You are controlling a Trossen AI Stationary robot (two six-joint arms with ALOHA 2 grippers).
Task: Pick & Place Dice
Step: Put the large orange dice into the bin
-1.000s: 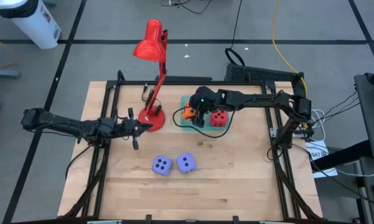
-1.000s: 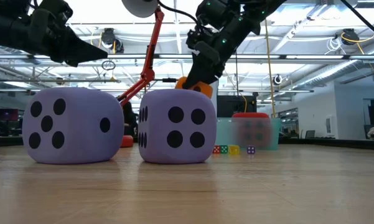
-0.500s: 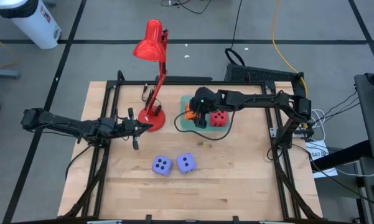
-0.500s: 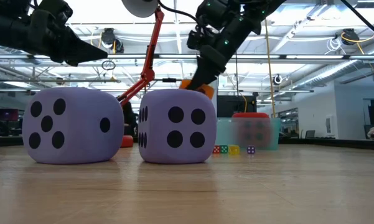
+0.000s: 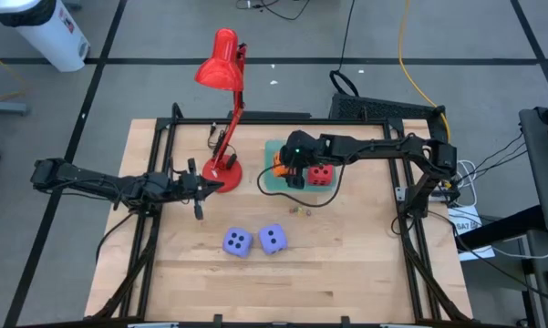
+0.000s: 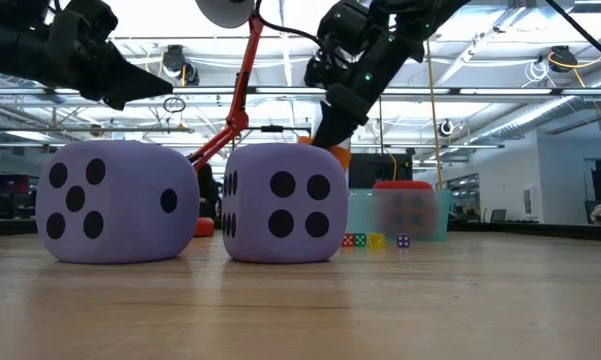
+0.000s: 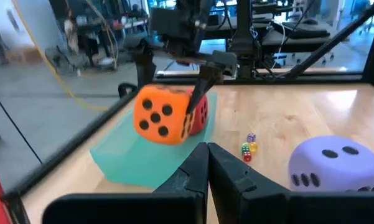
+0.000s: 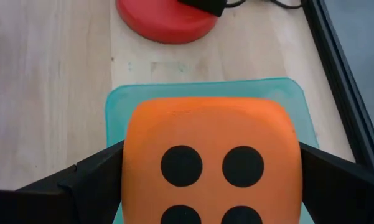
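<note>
Here the right tool (image 5: 286, 169) sits over the teal tray (image 5: 268, 179) just above centre of the high view, its fingers (image 8: 87, 177) spread wide against both sides of the orange die (image 8: 210, 158). The red die (image 5: 321, 173) lies on the same tray, just beside the orange one. The two lavender-blue dice (image 5: 254, 240) sit side by side on the desk (image 5: 346, 264), below centre of the high view. The left tool (image 5: 199, 185), fingers pressed together and empty, hovers left of centre near the red lamp (image 5: 222, 109). Tiny coloured specks (image 6: 375, 240) lie near the tray.
</note>
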